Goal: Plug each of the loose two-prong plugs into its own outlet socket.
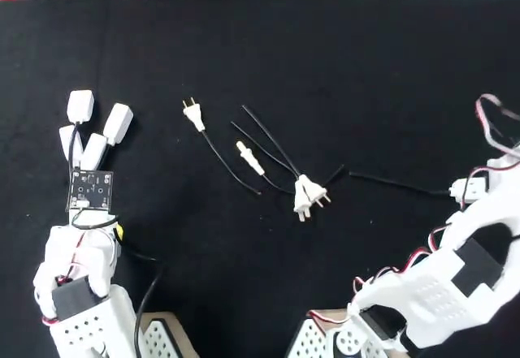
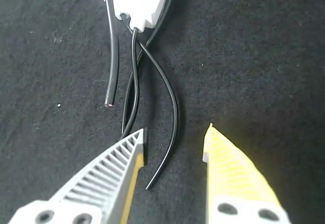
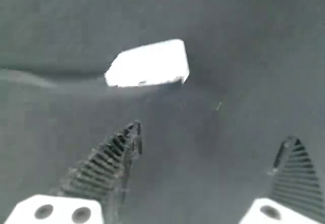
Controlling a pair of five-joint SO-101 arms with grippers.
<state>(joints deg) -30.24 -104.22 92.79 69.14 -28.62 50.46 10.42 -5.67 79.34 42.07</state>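
nothing plugged in yet as far as i can tell. the plugs (image 1: 193, 114) lie loose mid-table. the sockets (image 1: 97, 127) are bunched by my left gripper (image 2: 175, 130), with a lone socket (image 3: 147, 64) ahead of my right gripper (image 3: 213, 132). both are open, holding nothing.

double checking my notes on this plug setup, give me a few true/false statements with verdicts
1. Two two-prong plugs lie together mid-table. True.
2. The left gripper has its fingers shut on a cable. False: the fingers are open, gripping nothing.
3. A cluster of white outlet sockets lies just ahead of the left gripper. True.
4. The right gripper holds a plug. False: its fingers are open and empty, with a white socket ahead.
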